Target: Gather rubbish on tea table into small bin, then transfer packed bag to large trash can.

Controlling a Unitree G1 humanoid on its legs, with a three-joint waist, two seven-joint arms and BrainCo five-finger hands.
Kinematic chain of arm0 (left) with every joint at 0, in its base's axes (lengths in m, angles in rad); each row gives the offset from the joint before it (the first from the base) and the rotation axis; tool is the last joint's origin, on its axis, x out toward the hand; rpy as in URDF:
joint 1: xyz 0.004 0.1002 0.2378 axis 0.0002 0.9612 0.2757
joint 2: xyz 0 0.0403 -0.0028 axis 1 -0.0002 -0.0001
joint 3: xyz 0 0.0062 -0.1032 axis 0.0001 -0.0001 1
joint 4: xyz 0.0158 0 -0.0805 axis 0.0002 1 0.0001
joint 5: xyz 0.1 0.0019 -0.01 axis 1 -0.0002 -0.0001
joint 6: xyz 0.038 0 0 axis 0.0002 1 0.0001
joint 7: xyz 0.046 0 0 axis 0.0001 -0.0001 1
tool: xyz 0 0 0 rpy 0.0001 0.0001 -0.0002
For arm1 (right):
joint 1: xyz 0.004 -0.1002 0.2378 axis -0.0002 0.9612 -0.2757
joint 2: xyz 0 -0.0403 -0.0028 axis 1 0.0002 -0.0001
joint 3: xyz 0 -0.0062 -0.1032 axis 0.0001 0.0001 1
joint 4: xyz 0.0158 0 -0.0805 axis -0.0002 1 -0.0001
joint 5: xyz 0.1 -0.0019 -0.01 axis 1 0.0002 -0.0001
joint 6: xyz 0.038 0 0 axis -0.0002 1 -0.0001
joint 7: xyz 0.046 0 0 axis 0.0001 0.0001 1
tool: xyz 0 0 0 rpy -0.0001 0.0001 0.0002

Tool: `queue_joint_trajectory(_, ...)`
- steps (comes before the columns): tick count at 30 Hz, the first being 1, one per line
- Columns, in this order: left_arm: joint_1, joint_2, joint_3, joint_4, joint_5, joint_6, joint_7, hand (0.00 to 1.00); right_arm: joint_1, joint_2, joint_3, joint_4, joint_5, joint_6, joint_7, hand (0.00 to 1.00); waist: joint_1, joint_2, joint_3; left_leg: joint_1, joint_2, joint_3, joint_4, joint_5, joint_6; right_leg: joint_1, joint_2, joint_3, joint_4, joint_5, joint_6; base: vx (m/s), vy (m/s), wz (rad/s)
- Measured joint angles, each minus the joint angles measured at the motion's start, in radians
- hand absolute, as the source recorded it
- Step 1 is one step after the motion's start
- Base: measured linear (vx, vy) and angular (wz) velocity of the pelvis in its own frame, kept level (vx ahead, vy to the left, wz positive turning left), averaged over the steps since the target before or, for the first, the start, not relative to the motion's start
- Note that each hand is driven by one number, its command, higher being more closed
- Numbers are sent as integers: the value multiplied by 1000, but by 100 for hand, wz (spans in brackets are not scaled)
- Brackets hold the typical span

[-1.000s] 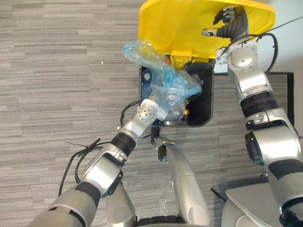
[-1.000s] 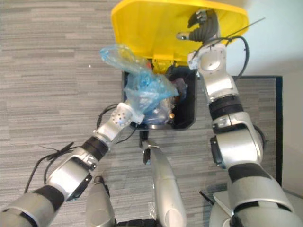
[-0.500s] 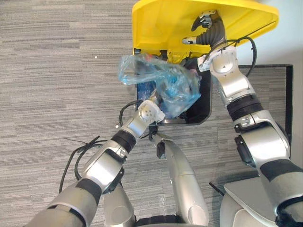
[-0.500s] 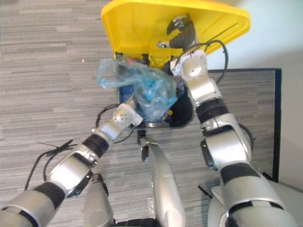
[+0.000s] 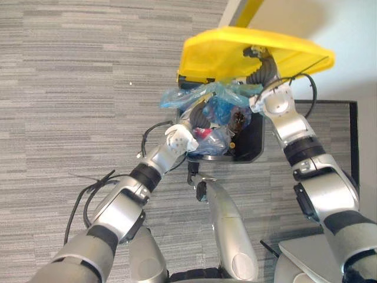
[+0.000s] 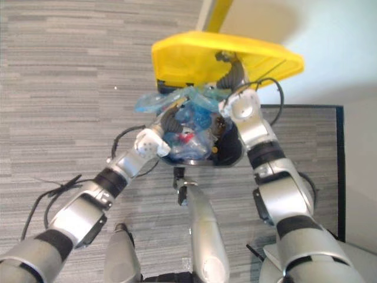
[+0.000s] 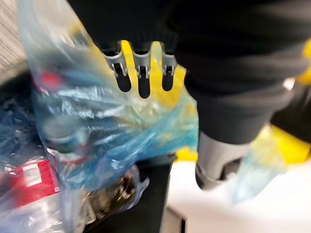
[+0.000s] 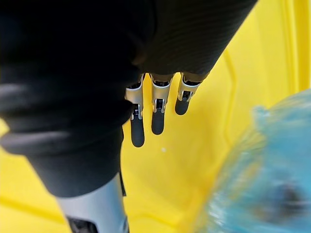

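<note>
Bag (image 5: 221,109) now lower, sunk into large can (image 5: 254,141); left hand (image 5: 199,117) open; right hand (image 5: 259,59) straight-fingered, propping lid (image 5: 224,50). Withdrawal likely next.

1 blue rubbish bag (image 5: 219,109), 1 black trash can (image 5: 254,142), 1 yellow lid (image 5: 230,50)

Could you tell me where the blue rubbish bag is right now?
The blue bag is right of centre in the left eye view, at the mouth of the black trash can, under the yellow lid, beside the left hand.
</note>
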Motion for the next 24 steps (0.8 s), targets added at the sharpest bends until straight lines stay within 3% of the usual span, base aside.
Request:
queue_joint_trajectory(2,96,28,36,-56,-40,-1,-2,0,73,-9,-22,-21,-14,1,12,0,7,1,-6,35,-4,-3,-13,2,3,34,-5,0,0,-6,9,-27,53,11)
queue_joint_trajectory(5,283,72,104,-133,-75,-18,-12,0,214,-20,-44,-30,-48,2,22,0,23,0,-62,45,-17,-19,-16,2,4,44,-22,-6,24,-28,7,-4,34,18)
queue_joint_trajectory(7,428,110,170,-183,-86,-27,-24,0,308,-20,-58,-29,-78,7,30,0,47,0,-91,63,-17,-22,-11,2,4,60,-32,-11,47,-44,9,12,4,15)
queue_joint_trajectory(11,615,125,290,-172,-112,-32,-48,0,419,-10,-65,-37,-118,8,58,0,78,1,-97,128,-9,-30,-4,3,4,138,-35,-22,54,-58,13,-17,1,12)
queue_joint_trajectory(15,770,112,394,-31,-117,-33,-65,0,555,74,-133,-67,-148,8,75,0,113,-7,-115,198,-19,-19,33,-3,15,232,-49,-21,46,-58,20,-82,19,9)
queue_joint_trajectory(18,830,52,493,120,-116,-17,-63,0,626,131,-134,-68,-165,6,90,0,134,-15,-121,220,-71,-10,92,-27,67,291,-69,3,-20,10,38,-208,81,-21)
queue_joint_trajectory(20,856,21,541,186,-115,-7,-56,0,663,166,-134,-69,-175,5,96,0,161,-35,-124,218,-120,33,137,-39,103,315,-72,55,-120,79,70,-350,163,-73)
queue_joint_trajectory(21,874,6,559,209,-115,4,-44,0,694,186,-132,-71,-184,4,100,0,166,-49,-122,218,-145,66,157,-38,137,346,-101,32,-192,86,82,-420,232,-91)
queue_joint_trajectory(22,889,-2,561,230,-114,10,-36,0,736,202,-131,-85,-194,1,103,0,172,-53,-120,215,-146,107,161,-25,164,357,-131,-2,-216,42,118,-469,255,-89)
queue_joint_trajectory(24,897,-10,573,275,-107,15,-21,0,823,232,-130,-112,-196,-10,107,0,168,-76,-134,192,-156,162,163,-1,195,304,-161,-4,-41,4,32,-558,252,-67)
